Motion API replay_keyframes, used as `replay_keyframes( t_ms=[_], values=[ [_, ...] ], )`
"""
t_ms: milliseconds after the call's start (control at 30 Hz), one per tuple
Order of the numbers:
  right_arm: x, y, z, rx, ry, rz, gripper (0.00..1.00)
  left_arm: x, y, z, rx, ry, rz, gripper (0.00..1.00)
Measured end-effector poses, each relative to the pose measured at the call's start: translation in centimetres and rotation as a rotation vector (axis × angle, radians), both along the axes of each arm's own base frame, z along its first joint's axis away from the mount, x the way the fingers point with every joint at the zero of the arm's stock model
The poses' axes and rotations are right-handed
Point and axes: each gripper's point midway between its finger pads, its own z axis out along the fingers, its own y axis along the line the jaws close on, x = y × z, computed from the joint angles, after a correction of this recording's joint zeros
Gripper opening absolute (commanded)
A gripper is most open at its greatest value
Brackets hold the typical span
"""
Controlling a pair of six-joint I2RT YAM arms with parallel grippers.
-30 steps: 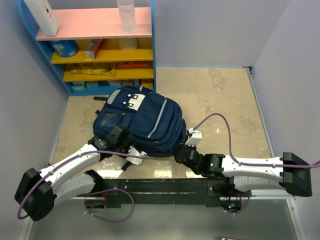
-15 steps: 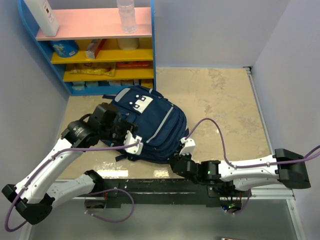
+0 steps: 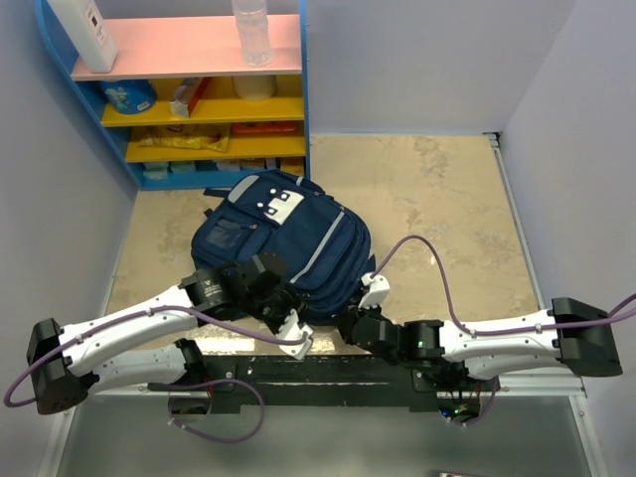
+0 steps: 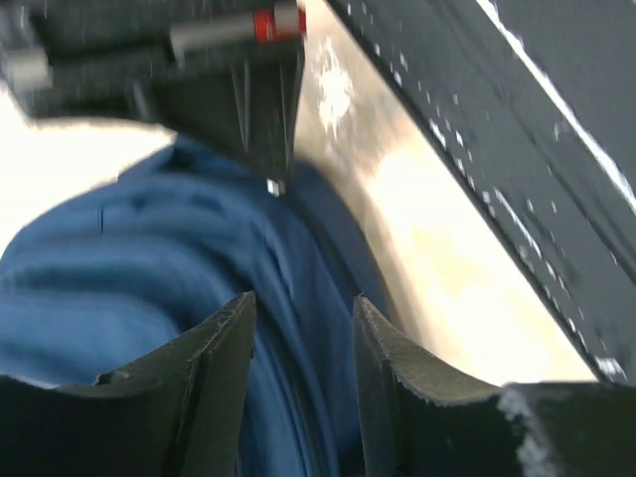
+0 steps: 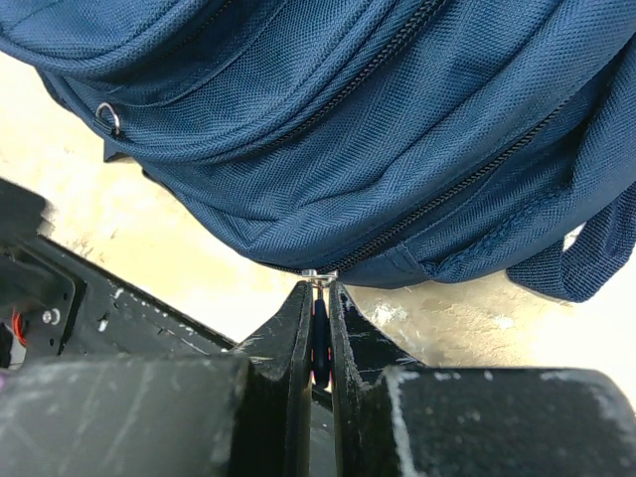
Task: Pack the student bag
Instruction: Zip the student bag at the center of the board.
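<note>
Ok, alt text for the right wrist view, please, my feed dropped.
The right gripper is shut on a dark zipper pull at the edge of the navy student bag, which fills the upper frame. Pale tabletop shows beneath.

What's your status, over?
Left fingers open astride bag edge. Right fingers shut on zip pull. Bag lying on table, zips shut. Nothing in the way.

In the upper left of the overhead view you'll see a blue shelf unit point(image 3: 303, 99) with a pink top board point(image 3: 179, 45). On that board a white container point(image 3: 84, 28) stands at the left and a clear bottle point(image 3: 251, 30) at the right. On the yellow shelf below sit a blue tub point(image 3: 129, 96) and a small box point(image 3: 187, 96), and lower down lie yellow packets point(image 3: 184, 142). The marbled beige table point(image 3: 437, 189) fills the middle of the view.
</note>
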Motion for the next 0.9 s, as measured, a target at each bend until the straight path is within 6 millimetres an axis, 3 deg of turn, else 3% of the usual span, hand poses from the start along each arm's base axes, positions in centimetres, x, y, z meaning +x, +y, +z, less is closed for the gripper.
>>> replay_keyframes(
  t_ms=[233, 567, 767, 867, 900],
  values=[
    [-0.1, 0.1, -0.1, -0.002, 0.0, 0.004, 0.0, -0.2, -3.5, -2.2, -0.022, 0.034, 0.009, 0.46],
    [-0.3, 0.2, -0.1, 0.001, -0.003, 0.015, 0.0, 1.0, -3.8, -5.4, -0.021, -0.022, 0.097, 0.47],
    [-0.6, 0.4, -0.1, 0.009, -0.007, 0.027, 0.0, 1.7, -4.6, -5.2, -0.061, -0.04, 0.136, 0.47],
    [-0.7, 0.5, 0.0, 0.011, -0.008, 0.031, 0.0, 1.8, -5.0, -4.9, -0.083, -0.047, 0.146, 0.29],
    [-0.8, 0.6, 0.0, 0.013, -0.007, 0.034, 0.0, 1.9, -5.0, -5.0, -0.086, -0.047, 0.149, 0.14]
  ],
)
